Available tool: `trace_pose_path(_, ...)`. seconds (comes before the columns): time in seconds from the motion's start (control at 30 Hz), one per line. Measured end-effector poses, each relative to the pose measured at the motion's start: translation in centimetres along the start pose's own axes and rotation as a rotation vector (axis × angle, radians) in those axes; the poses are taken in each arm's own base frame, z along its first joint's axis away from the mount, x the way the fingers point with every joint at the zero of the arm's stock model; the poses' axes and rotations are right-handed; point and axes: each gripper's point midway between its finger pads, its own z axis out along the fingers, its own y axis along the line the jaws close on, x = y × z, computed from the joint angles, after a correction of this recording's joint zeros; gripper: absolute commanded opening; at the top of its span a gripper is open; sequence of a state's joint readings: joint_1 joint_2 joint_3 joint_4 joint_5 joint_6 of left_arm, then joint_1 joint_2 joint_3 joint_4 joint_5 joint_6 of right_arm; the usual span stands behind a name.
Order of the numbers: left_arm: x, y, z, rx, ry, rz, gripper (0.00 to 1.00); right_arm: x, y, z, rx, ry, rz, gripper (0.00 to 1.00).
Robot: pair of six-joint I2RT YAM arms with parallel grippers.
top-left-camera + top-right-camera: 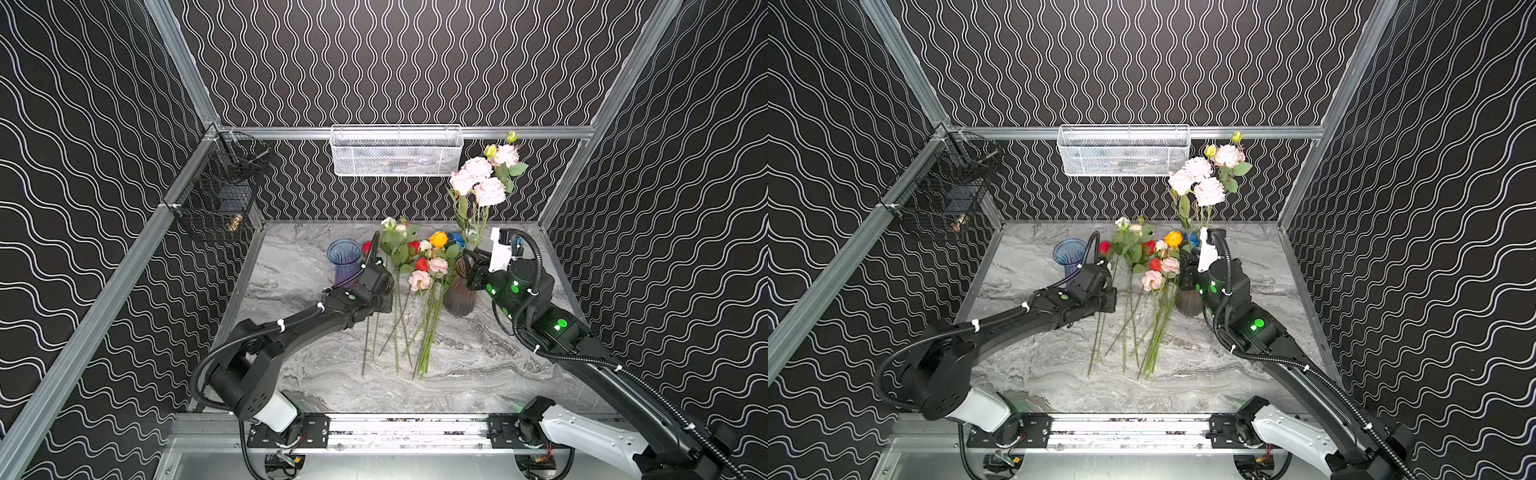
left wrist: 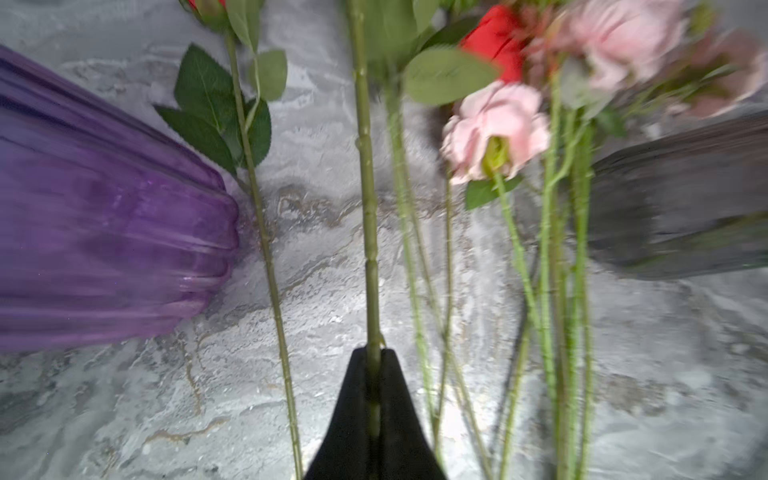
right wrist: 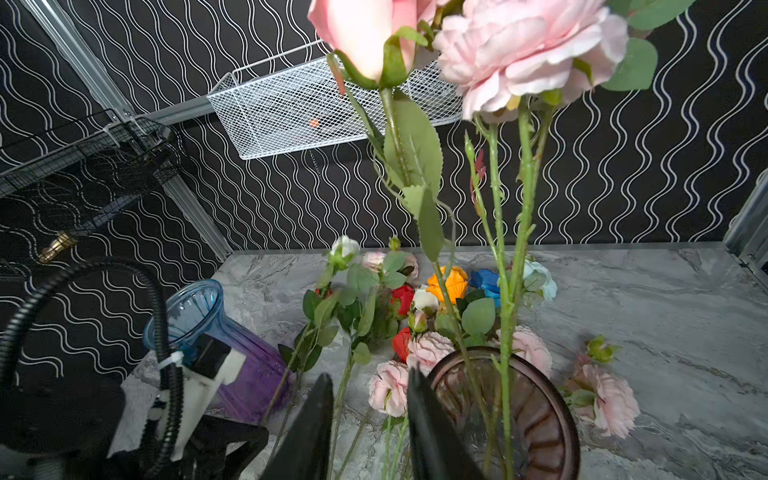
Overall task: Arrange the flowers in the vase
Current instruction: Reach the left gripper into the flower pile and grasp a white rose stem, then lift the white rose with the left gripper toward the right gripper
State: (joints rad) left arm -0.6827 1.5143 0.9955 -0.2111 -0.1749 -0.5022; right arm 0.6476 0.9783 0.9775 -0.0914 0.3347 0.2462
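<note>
A ribbed vase (image 1: pixel 344 259), blue at the mouth and purple below, stands at the left of the marbled counter (image 1: pixel 498 374). Beside it the left claw (image 2: pixel 374 365) is clamped tight on one thick green stem (image 2: pixel 368 208). In the middle the loose flowers (image 1: pixel 428 274) lie on the counter with their stems toward the near edge: pale pink, white, red, one orange-yellow, one blue. To the right a smoky brown vase (image 1: pixel 459 297) holds tall pale pink peonies (image 1: pixel 482 183), upright. The right claw (image 3: pixel 370 415) sits at its rim, fingers partly apart, gripping nothing.
</note>
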Motion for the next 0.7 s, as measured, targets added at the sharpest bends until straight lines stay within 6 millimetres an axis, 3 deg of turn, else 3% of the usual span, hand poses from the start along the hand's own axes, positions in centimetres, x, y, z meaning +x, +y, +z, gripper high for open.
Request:
trace_pose_path(0.2,-2.4,-1.2,-3.3,0.079,-0.095,-0.033,0.0,-0.1,0.0,-0.4,-0.007,-0.008,0.006,0.33)
trace_pose_path(0.37,-3.2,-2.7,-5.6,0.192,-0.169,-0.039,0.0,0.0,0.7,-0.5,-0.049,0.004,0.009,0.47)
trace_pose_path(0.5,-3.6,-3.8,-7.5,0.313,-0.267,-0.047,0.0,0.2,2.3,-0.6,-0.139,0.024,0.024,0.54)
trace_pose_path(0.7,-3.7,-6.2,-11.0,0.555,-0.44,-0.029,0.0,0.9,6.0,-0.4,-0.336,0.088,0.082,0.56)
